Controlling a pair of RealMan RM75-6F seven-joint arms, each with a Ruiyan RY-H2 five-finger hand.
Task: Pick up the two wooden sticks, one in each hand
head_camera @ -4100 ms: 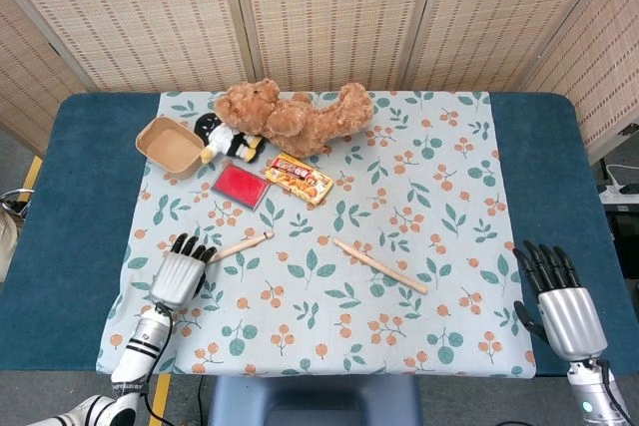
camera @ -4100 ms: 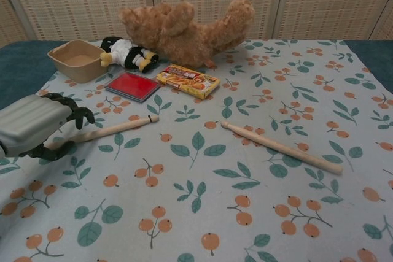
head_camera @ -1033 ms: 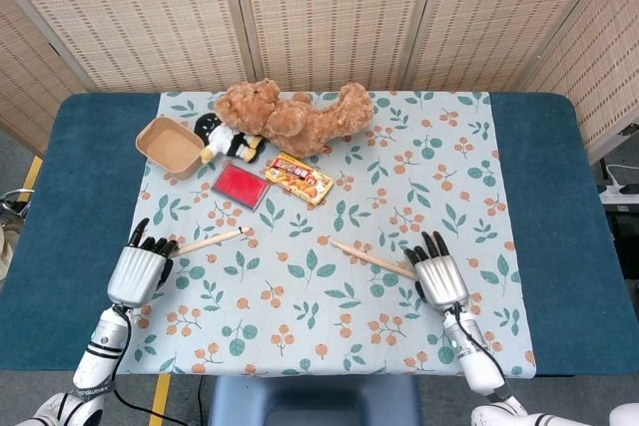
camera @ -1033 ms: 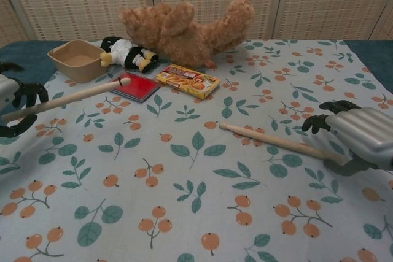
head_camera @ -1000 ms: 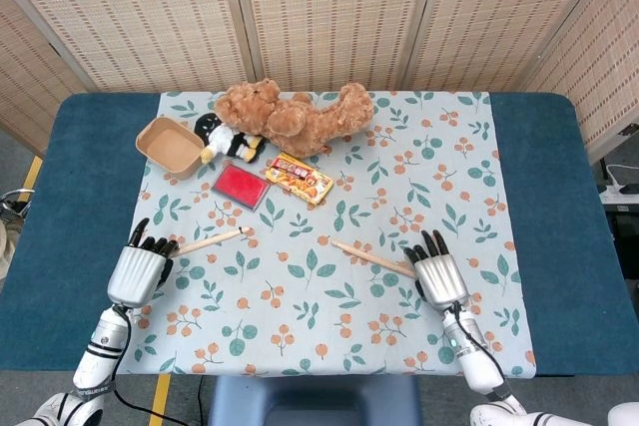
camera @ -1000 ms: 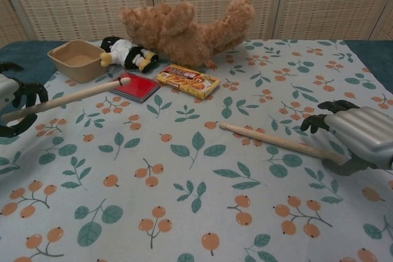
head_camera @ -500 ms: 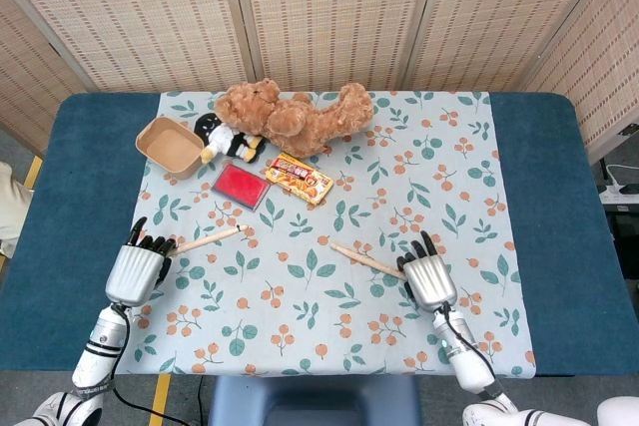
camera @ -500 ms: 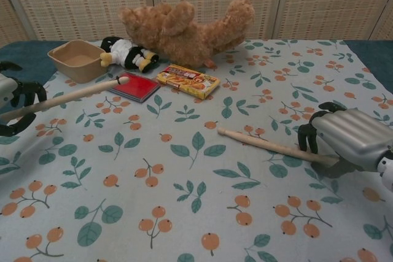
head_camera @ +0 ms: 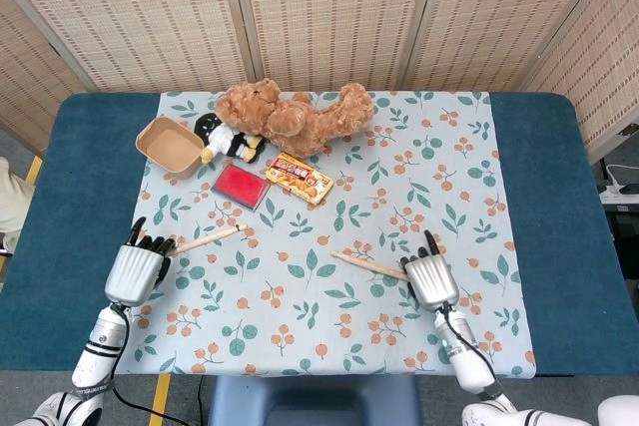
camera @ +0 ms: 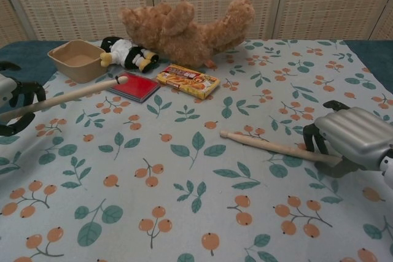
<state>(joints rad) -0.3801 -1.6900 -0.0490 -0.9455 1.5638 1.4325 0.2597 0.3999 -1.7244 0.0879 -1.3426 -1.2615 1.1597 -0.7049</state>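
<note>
One wooden stick (head_camera: 205,239) (camera: 67,98) is gripped at its near end by my left hand (head_camera: 137,268) (camera: 12,105) at the cloth's left edge; the chest view shows it raised, tip pointing toward the red box. The other wooden stick (head_camera: 369,265) (camera: 270,146) lies low over the cloth at right of centre. My right hand (head_camera: 429,276) (camera: 356,136) has its fingers curled around that stick's right end, which is hidden under the hand.
At the back of the floral tablecloth (head_camera: 329,316) lie a brown teddy bear (head_camera: 295,117) (camera: 184,29), a penguin toy (head_camera: 228,139), a tan bowl (head_camera: 170,145) (camera: 77,59), a flat red box (head_camera: 240,185) (camera: 132,86) and a snack box (head_camera: 299,177) (camera: 187,81).
My right hand has curled its fingers down around the right stick's end, and the stick has shifted slightly toward me. The left hand keeps its stick raised, almost still.
</note>
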